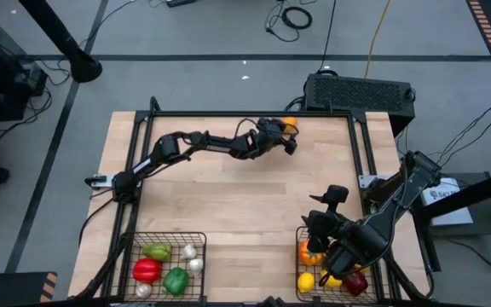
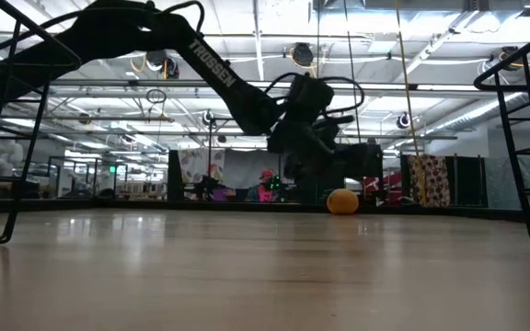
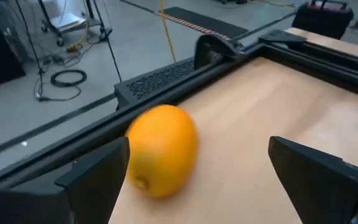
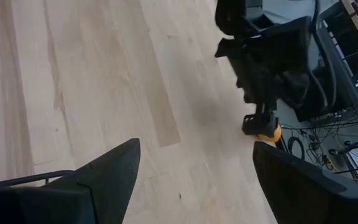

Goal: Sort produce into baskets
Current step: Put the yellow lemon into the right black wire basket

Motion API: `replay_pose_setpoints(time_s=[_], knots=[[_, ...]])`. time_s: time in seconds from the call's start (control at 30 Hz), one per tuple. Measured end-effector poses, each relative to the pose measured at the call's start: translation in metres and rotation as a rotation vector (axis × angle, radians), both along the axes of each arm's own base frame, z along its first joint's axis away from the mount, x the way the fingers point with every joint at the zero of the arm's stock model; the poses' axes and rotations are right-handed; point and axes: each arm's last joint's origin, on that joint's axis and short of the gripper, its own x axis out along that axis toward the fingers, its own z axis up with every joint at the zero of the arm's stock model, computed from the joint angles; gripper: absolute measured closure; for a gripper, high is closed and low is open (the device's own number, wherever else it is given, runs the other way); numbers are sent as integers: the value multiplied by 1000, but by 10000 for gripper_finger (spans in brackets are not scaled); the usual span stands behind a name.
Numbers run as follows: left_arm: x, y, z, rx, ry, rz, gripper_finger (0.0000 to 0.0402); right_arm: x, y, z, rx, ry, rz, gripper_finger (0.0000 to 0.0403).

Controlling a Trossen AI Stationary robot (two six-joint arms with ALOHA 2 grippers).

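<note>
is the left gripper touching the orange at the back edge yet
Cannot tell. In the left wrist view the open left gripper flanks the orange; one finger overlaps its edge, so neither contact nor gap shows plainly.

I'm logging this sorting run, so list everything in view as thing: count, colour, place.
orange: one, orange, far table edge, between the open left fingers.
left basket: one, black wire, near left; holds two green peppers, one red pepper, about three white garlic bulbs.
right basket: one, black wire, near right; holds orange, yellow and red pieces, partly hidden.
table: one, light wood.
left gripper: open, at the orange.
right gripper: open, over the right basket.
</note>
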Motion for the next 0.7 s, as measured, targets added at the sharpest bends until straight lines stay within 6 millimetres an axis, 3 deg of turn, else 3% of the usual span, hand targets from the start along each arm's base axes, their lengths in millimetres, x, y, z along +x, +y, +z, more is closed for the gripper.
replay_pose_setpoints(time_s=[0.17,0.3,0.47,0.57,0.7], knots=[[6,-39,14,74,82,-6,34,4,-4,2,-51,-100,-35,99],[7,-83,26,85,151,-19,76,16,-23,-2,-129,-91,-84,100],[8,-142,18,137,224,-24,124,26,-75,1,-296,23,-131,117],[2,-159,13,167,229,39,143,17,-106,11,-315,99,-151,132],[-11,-171,-4,193,351,74,156,1,-139,35,-250,48,-139,145]])
